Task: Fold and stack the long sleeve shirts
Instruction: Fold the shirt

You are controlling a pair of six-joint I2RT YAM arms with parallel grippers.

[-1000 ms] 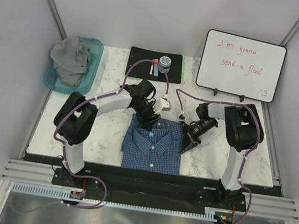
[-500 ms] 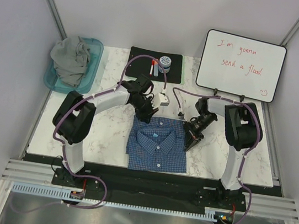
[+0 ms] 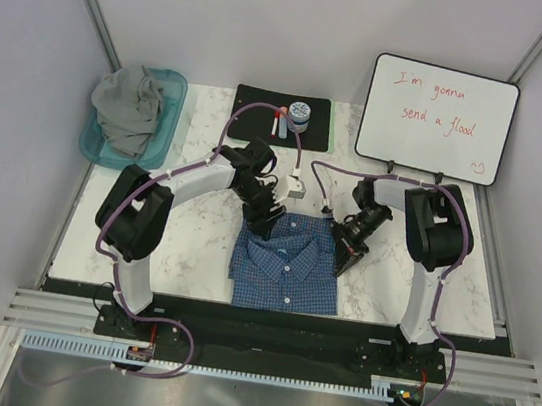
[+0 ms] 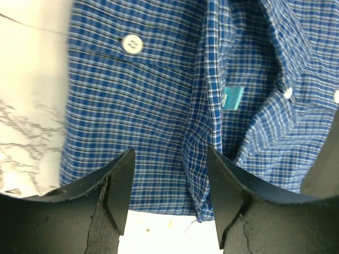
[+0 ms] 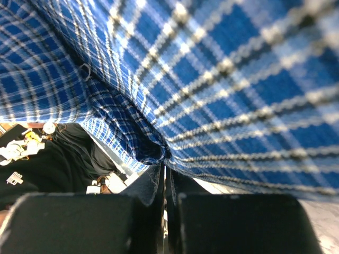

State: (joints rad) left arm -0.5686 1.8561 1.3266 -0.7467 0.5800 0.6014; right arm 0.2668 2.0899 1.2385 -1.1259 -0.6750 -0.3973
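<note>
Your check shirt (image 3: pixel 285 266) lies folded into a neat rectangle, collar (image 3: pixel 290 250) up, at the middle of the desk's (image 3: pixel 195 243) near edge. The grey shirt (image 3: pixel 128 107) is a loose heap in the tub (image 3: pixel 168 133) at the far left corner, well apart from it and not yet folded.

Your left claw (image 3: pixel 265 218) sits at the check shirt's far edge, beside the collar. Its wrist view shows it released, fingers (image 4: pixel 119 185) spread above the cloth with nothing pinched. Your right claw (image 3: pixel 346 257) is at the middle of the shirt's right edge, clenched on a fold of the check cloth. Its wrist view shows fabric bunched at the closed tips and draped over the lens.

I'd judge you're finishing the first shirt, squaring the package rather than making a new crease, so about half the task is left. Next, let the right claw go without dragging that edge, and lift both arms straight up so the fold isn't skewed. Then reach for the grey shirt. It needs lifting out of the tub and spreading flat on bare desk before any fold. Soft cloth may catch on the rim, so take it high.
</note>
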